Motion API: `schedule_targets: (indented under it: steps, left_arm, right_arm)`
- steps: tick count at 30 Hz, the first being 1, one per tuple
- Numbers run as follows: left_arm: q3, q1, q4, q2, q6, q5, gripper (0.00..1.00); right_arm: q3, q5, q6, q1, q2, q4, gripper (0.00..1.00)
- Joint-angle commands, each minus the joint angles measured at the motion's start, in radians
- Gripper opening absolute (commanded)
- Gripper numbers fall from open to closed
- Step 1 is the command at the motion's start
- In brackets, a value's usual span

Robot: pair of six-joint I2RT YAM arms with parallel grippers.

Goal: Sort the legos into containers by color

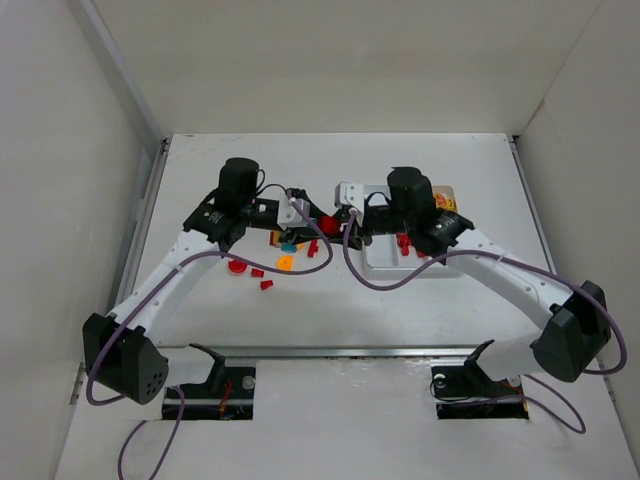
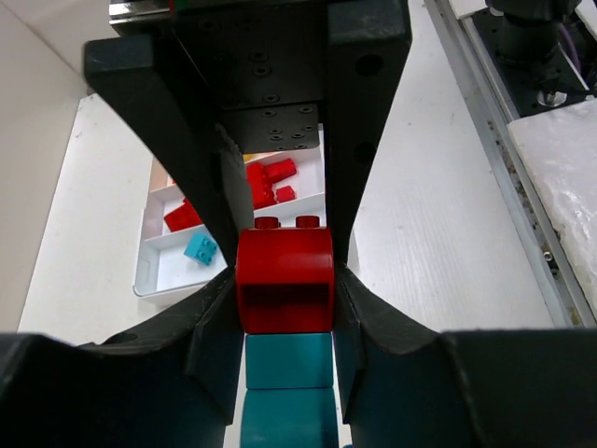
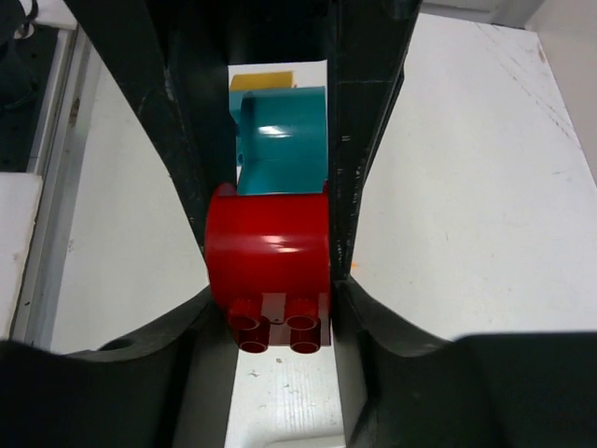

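A stack of legos hangs above the table between my two grippers, which meet tip to tip. It is a red brick (image 2: 284,280) joined to teal bricks (image 2: 289,359). My left gripper (image 2: 284,313) is shut on the stack, its fingers pressing the teal bricks and the red one. My right gripper (image 3: 270,299) faces it, both fingers against the sides of the red brick (image 3: 268,252), with the teal brick (image 3: 284,145) beyond. From above, the red brick (image 1: 328,224) shows between the left gripper (image 1: 316,222) and the right gripper (image 1: 340,224). The white tray (image 2: 147,271) holds red legos (image 2: 266,182) and one teal lego (image 2: 201,247).
Loose legos lie under the left arm: red ones (image 1: 257,271), an orange one (image 1: 284,262), a teal one (image 1: 288,245). The tray (image 1: 420,270) sits under the right arm with red legos (image 1: 404,240) in it. White walls surround the table (image 1: 330,160).
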Motion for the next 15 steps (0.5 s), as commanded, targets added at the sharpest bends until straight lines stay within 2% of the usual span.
schedule_targets:
  steps: [1, 3, 5, 6, 7, 9, 10, 13, 15]
  left_arm:
    - [0.043, -0.006, -0.011, -0.019, -0.038, 0.133, 0.0]
    - [0.043, -0.006, -0.002, -0.019, -0.054, 0.133, 0.0]
    - [0.043, -0.006, 0.009, -0.028, -0.065, 0.133, 0.0]
    - [0.034, -0.006, 0.023, -0.028, -0.081, 0.124, 0.12]
    - [0.034, -0.006, 0.044, -0.028, -0.1, 0.115, 0.28]
    - [0.024, -0.006, 0.045, -0.037, -0.109, 0.092, 0.55]
    - [0.014, -0.006, 0.045, -0.037, -0.109, 0.091, 0.73]
    - [0.014, -0.006, 0.023, -0.037, -0.097, 0.068, 0.96]
    - [0.014, 0.004, -0.02, -0.037, -0.069, 0.032, 1.0]
  right_arm:
    - [-0.017, 0.048, 0.042, -0.01, -0.039, 0.158, 0.34]
    - [-0.017, 0.048, 0.042, -0.01, -0.048, 0.168, 0.19]
    - [-0.017, 0.059, 0.051, -0.01, -0.057, 0.168, 0.1]
    - [-0.017, 0.068, 0.051, -0.01, -0.057, 0.168, 0.08]
    - [-0.027, 0.068, 0.051, -0.01, -0.068, 0.168, 0.0]
    - [-0.027, 0.088, 0.061, -0.01, -0.079, 0.168, 0.0]
    - [-0.036, 0.088, 0.061, -0.01, -0.079, 0.168, 0.0]
    - [-0.046, 0.088, 0.061, -0.01, -0.088, 0.168, 0.0]
    - [-0.046, 0.088, 0.061, -0.01, -0.088, 0.168, 0.0]
